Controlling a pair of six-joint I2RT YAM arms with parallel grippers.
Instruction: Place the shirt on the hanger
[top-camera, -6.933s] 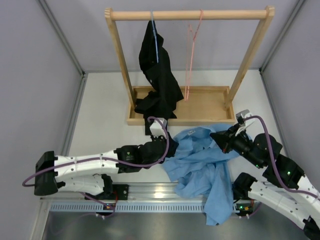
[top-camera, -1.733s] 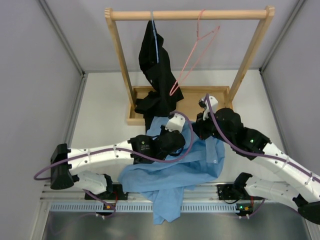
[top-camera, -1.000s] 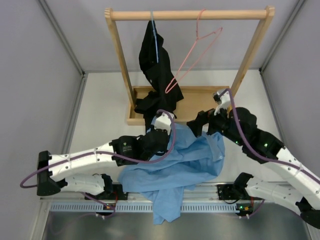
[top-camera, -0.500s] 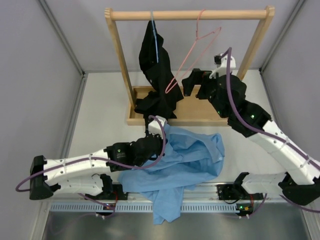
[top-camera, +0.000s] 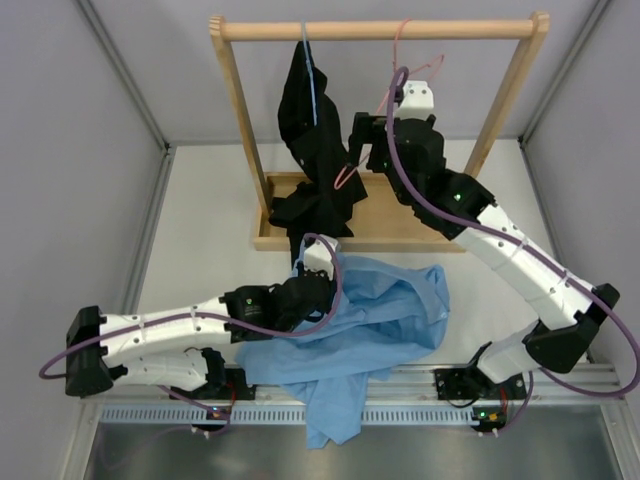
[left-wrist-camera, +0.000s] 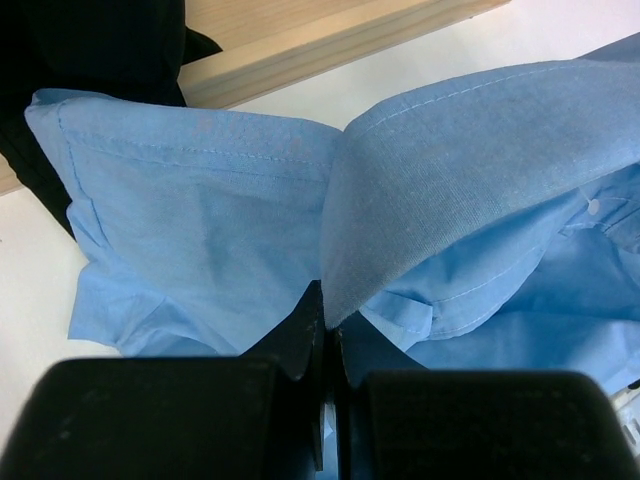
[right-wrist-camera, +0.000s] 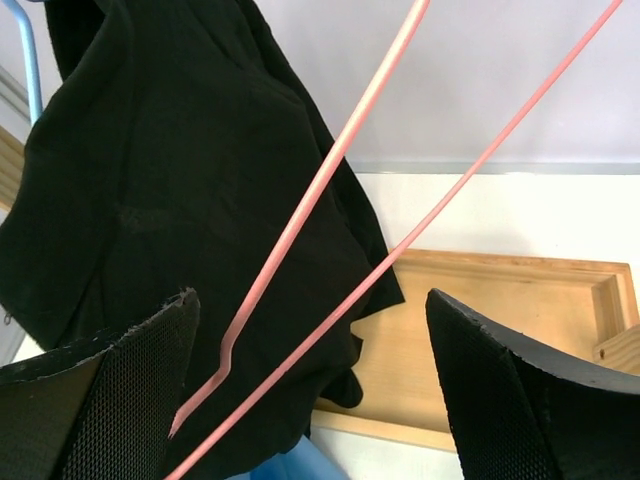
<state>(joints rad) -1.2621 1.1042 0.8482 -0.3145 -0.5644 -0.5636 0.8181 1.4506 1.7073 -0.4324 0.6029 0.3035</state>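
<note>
While your left gripper sat low over the table, its jaws were pressed together on a raised fold of the shirt. In the left wrist view that fold rose straight out of the left gripper, and the light blue shirt spread ahead of the tips on both sides. From above, most of the cloth lay in a rumpled heap to that gripper's right and back toward its base. One end hung over the near edge of the table.

Your right gripper was lifted high, just under the rail of the wooden rack, with its fingers spread wide and closed on nothing. In the right wrist view the two pink wires of the hanger ran slantwise through the gap of the right gripper. The hanger's bent lower corner lay nearer the left finger. You could not tell whether either finger touched the wire.

The hook of the hanger was over the rail, above the right gripper. The black garment hung just to that gripper's left on the pale blue hanger. The rack's tray lay ahead and below. The shirt was well apart from the right gripper, and the hanger well apart from the left one.
</note>
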